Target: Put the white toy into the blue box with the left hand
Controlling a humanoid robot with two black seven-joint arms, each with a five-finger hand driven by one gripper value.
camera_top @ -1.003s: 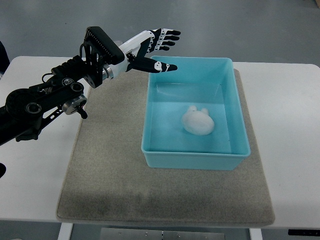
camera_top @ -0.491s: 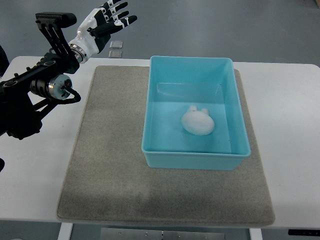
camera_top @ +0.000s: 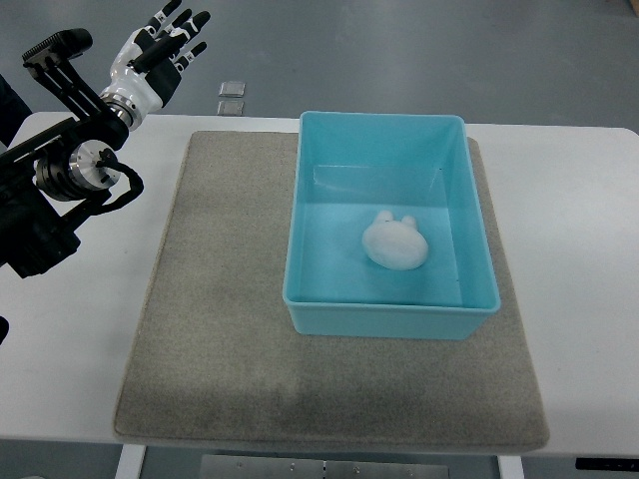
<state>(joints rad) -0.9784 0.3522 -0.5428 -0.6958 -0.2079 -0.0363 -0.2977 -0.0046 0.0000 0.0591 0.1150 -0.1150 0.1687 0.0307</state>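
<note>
Left robot hand [camera_top: 155, 55] raised at upper left — fingers spread, holding nothing.

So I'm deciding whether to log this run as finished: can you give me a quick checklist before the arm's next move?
1. white toy inside the blue box: ok, it lies on the floor of the box.
2. left hand holds nothing: ok, fingers spread.
3. Left hand away from the box: ok, up at the far left.
4. Box upright on the grey mat: ok.
5. Right arm position: cannot tell, out of view.
</note>
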